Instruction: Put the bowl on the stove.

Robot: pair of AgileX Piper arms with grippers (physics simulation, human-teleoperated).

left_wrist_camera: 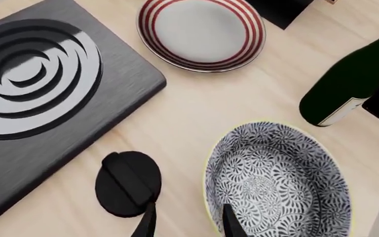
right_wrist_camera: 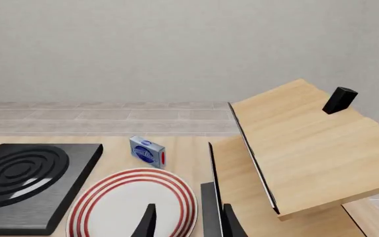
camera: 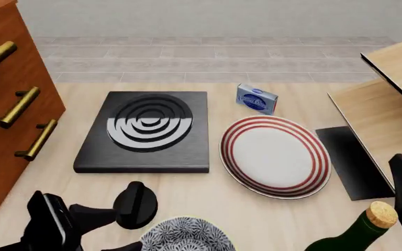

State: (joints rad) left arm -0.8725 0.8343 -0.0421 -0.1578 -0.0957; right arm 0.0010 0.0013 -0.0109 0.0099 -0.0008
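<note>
At the table's near edge sits the bowl (left_wrist_camera: 278, 180), just beside a black knob (left_wrist_camera: 128, 183) and short of the stove (camera: 146, 130), the left gripper (left_wrist_camera: 188, 221) with fingers spread across its rim (apparently ready to pinch it), the right gripper (right_wrist_camera: 188, 221) likewise unclenched, idle.

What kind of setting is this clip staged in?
Most likely a simulated kitchen tabletop: a stove slab with a ringed burner, a red-ringed plate, a patterned bowl and a corked green bottle lie on pale wood, with a brass-handled drawer unit beside.
</note>
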